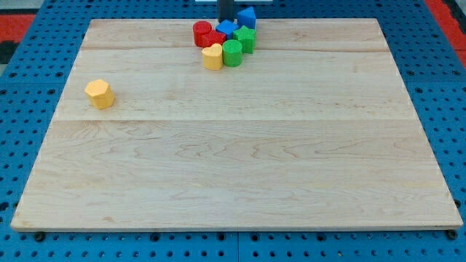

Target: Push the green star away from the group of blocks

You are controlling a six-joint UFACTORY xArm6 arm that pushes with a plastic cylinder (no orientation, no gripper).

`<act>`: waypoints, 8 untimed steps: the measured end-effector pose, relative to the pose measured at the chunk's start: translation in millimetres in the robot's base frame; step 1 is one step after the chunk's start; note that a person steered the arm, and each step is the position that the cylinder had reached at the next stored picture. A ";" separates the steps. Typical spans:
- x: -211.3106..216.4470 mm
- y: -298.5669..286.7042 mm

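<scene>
A group of blocks sits at the top centre of the wooden board (pixel 233 160). The green star (pixel 245 39) is on the group's right side. It touches a green cylinder (pixel 232 53) below it and a blue block (pixel 227 29) to its upper left. A blue triangular block (pixel 247 17) stands just above the star. A red cylinder (pixel 202 33) and a second red block (pixel 216 38) are on the left, and a yellow block (pixel 212 57) is at the bottom left. My tip (pixel 226 21) is at the group's top edge, just behind the blue block and up-left of the star.
A lone yellow hexagonal block (pixel 100 94) lies near the board's left edge. The board rests on a blue perforated base (pixel 29 145). The group sits close to the board's top edge (pixel 328 20).
</scene>
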State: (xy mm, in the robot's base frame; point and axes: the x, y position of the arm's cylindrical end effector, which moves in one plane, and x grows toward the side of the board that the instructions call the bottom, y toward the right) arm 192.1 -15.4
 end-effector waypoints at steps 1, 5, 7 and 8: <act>7.9 11.1; 98.8 30.6; 78.4 43.7; 71.7 76.4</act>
